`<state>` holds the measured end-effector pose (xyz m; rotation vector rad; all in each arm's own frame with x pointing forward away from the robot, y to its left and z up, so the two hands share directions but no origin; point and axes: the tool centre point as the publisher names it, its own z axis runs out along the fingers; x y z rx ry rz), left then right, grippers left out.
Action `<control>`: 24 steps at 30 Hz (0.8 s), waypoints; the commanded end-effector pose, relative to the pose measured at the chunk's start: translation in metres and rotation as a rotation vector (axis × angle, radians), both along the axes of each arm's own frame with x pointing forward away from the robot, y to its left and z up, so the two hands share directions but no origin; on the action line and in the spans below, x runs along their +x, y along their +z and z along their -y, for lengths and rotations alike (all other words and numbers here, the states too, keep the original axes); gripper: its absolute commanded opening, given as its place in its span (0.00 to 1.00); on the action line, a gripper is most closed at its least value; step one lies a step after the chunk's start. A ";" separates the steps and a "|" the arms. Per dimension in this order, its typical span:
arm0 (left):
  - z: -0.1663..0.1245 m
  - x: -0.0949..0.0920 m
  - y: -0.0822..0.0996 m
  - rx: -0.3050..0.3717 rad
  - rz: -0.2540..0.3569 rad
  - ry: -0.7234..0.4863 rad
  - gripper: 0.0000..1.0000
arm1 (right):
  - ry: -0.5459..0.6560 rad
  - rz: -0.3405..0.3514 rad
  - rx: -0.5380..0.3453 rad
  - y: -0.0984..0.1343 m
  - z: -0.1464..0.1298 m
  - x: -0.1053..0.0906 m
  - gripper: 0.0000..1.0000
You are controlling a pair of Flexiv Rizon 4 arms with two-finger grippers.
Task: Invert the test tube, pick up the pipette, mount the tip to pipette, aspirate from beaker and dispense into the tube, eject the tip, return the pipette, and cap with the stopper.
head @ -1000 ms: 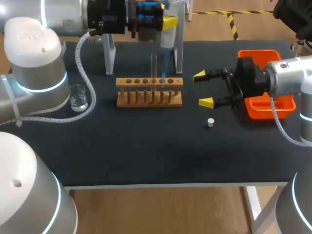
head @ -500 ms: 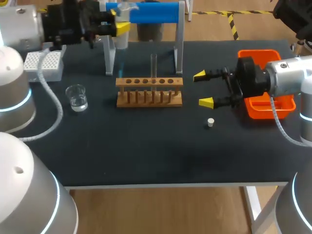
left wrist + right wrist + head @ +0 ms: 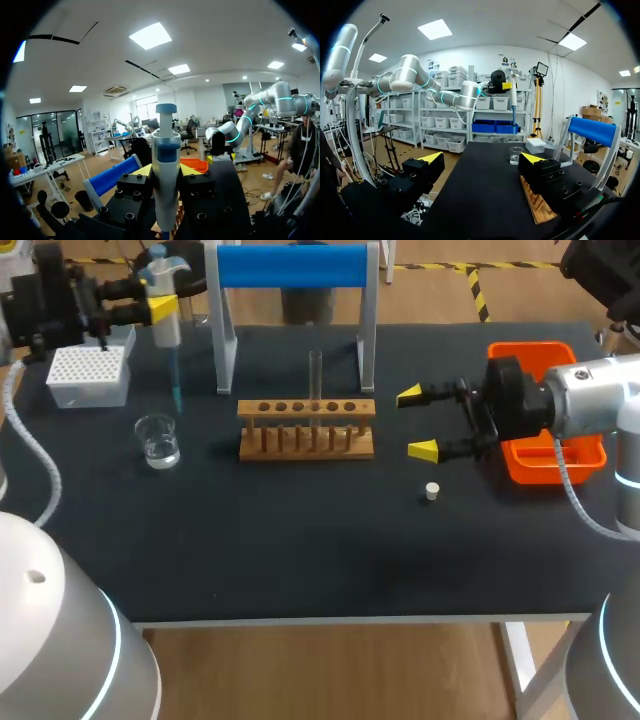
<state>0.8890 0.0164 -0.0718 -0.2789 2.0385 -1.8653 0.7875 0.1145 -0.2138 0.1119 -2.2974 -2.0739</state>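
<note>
My left gripper (image 3: 150, 302) is shut on the pipette (image 3: 166, 320), held upright at the table's back left. Its thin tip (image 3: 177, 390) points down and ends just above and behind the glass beaker (image 3: 158, 440) of clear liquid. In the left wrist view the pipette (image 3: 166, 185) stands between the fingers of that gripper (image 3: 166, 172). A clear test tube (image 3: 315, 375) stands upright in the wooden rack (image 3: 306, 430). The white stopper (image 3: 432, 491) lies on the mat in front of my right gripper (image 3: 420, 422), which hangs open and empty to the right of the rack.
A white tip box (image 3: 90, 375) sits at the back left, beside the pipette. The pipette stand with a blue bar (image 3: 292, 265) rises behind the rack. An orange tray (image 3: 535, 465) lies under my right wrist. From the right wrist, the beaker (image 3: 516, 155) and rack (image 3: 540, 207) lie ahead.
My left arm has carried the pipette from above the rack leftwards, past the stand, to a spot over the beaker. The right arm has not moved.
</note>
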 end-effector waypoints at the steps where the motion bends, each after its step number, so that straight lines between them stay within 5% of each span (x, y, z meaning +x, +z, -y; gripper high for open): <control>1: -0.018 0.005 -0.004 -0.004 0.011 -0.008 0.00 | -0.002 0.001 -0.002 0.000 0.000 -0.001 1.00; 24: -0.040 0.012 -0.022 -0.002 0.035 0.041 0.00 | -0.002 0.001 -0.002 0.000 0.000 -0.001 1.00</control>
